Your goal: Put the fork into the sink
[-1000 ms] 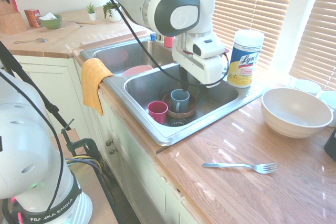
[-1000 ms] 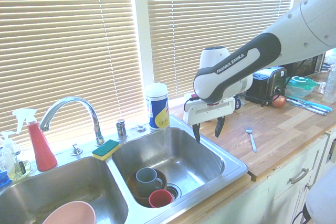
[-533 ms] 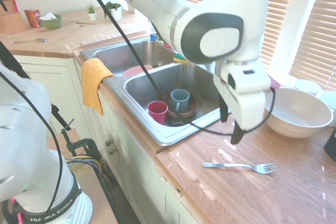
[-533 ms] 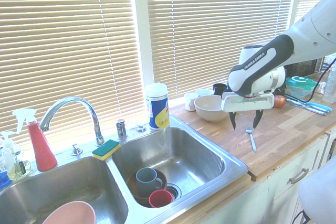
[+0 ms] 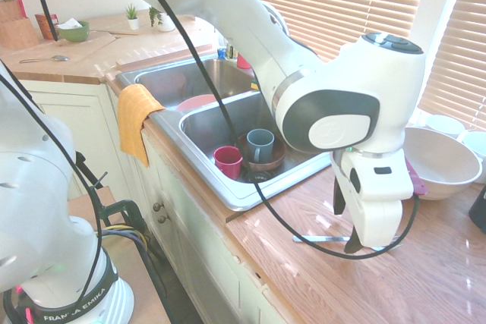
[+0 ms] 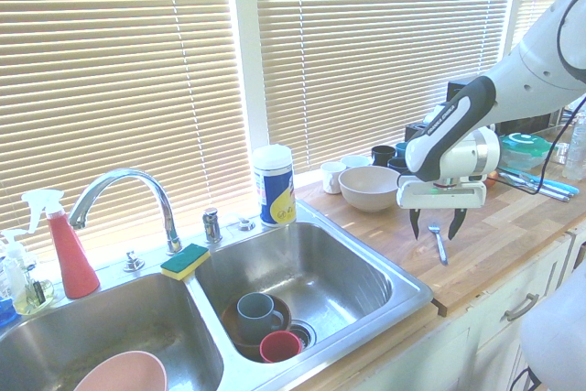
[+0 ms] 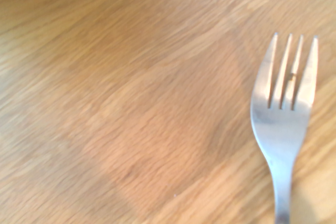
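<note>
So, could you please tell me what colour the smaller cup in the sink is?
Red, beside the grey mug; clearest in the first exterior view.

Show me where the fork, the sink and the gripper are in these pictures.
fork [image 7: 281,124], wrist view, on the neck below the tines.
sink [image 6: 362,267], second exterior view, on the right basin's wall.
gripper [image 6: 435,223], second exterior view, midway between the open fingertips.

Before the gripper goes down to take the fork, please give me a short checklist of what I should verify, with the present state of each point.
1. Gripper open: ok.
2. Fork flat on the wooden counter, not held: ok.
3. Gripper above the fork: ok in the second exterior view.
4. Fork centred between the fingers: cannot tell; in the wrist view it lies to one side.
5. Sink has free floor beside the cups: ok.
6. White bowl apart from the fork: ok.
</note>
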`<control>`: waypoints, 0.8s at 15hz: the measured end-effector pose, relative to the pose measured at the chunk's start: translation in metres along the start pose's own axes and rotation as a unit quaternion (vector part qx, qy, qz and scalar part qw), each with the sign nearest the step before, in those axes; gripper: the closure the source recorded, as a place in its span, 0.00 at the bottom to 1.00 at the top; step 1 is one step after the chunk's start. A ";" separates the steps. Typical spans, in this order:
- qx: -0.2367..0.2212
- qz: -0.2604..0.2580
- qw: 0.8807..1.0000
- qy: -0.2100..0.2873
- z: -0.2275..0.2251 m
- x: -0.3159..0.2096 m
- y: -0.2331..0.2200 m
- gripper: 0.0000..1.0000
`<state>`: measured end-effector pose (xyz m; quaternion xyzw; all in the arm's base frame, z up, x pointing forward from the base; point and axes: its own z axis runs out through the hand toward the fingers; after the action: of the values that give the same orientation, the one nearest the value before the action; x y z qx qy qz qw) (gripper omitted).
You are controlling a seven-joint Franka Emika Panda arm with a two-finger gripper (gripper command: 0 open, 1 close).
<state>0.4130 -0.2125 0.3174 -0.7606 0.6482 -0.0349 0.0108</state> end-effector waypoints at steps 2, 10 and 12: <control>0.005 -0.002 1.000 -0.002 0.001 0.003 -0.002 1.00; 0.011 0.000 1.000 -0.006 0.003 0.007 -0.016 1.00; 0.012 0.001 1.000 -0.006 0.003 0.008 -0.016 1.00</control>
<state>0.4307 -0.2179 0.3155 -0.7600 0.6484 -0.0377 0.0238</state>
